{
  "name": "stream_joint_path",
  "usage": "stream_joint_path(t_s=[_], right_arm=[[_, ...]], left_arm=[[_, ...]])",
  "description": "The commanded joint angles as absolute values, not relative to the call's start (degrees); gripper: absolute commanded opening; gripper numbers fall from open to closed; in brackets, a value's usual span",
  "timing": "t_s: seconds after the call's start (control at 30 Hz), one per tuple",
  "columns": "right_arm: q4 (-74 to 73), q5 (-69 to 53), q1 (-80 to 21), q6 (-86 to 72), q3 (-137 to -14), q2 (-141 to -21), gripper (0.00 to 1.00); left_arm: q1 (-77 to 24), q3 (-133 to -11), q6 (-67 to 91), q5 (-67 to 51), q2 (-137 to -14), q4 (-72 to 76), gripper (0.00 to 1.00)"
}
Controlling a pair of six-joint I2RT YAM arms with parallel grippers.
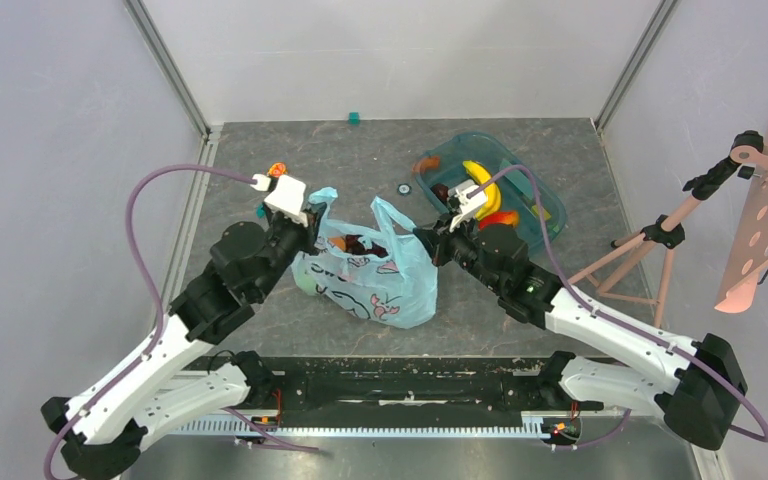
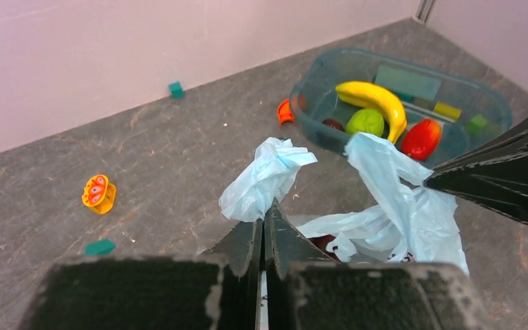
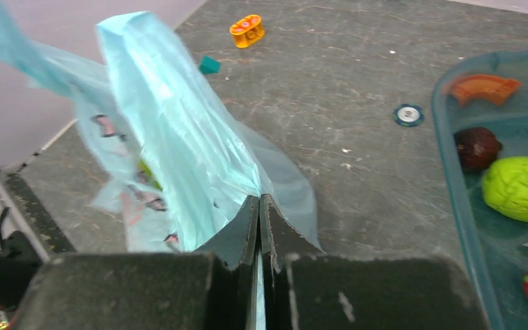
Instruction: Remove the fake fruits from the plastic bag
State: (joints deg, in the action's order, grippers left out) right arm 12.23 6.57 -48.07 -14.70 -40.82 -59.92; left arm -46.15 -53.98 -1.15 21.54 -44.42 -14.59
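A bag (image 1: 390, 290) lies on the bench (image 1: 290, 160) with fruits (image 1: 358, 243) showing at its mouth, the left gripper (image 2: 264, 210) clenched on one side and the right gripper (image 3: 259, 201) clenched on the other; a hard pull apart could tear the thin film or slip it free.

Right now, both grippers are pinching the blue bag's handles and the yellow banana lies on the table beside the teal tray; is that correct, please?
Not quite. The banana lies inside the teal tray, not beside it, as the left wrist view shows. The left gripper and right gripper are indeed both shut on the plastic bag handles.
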Motion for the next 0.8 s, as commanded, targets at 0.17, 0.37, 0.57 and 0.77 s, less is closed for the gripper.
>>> stream_joint_path(t_s=[0.17, 0.37, 0.57, 0.77], right_arm=[[11.0, 14.0, -47.1, -8.6, -40.3, -57.7, 0.0], [10.9, 11.6, -44.0, -5.7, -48.8, -64.1, 0.0], [10.4, 1.8, -38.2, -4.1, -65.7, -78.0, 0.0], [12.1, -2.3, -36.7, -0.5, -77.1, -83.1, 0.0]], left_arm=[[-46.3, -56.3, -2.3, 20.0, -40.0, -13.7, 0.02], [-44.2, -61.1, -5.2, 22.9, -46.0, -13.8, 0.02], [-25.8, -69.3, 1.5, 5.7, -55.8, -12.0, 0.02], [-18.7, -77.0, 2.5, -4.6, -59.3, -9.3, 0.02]])
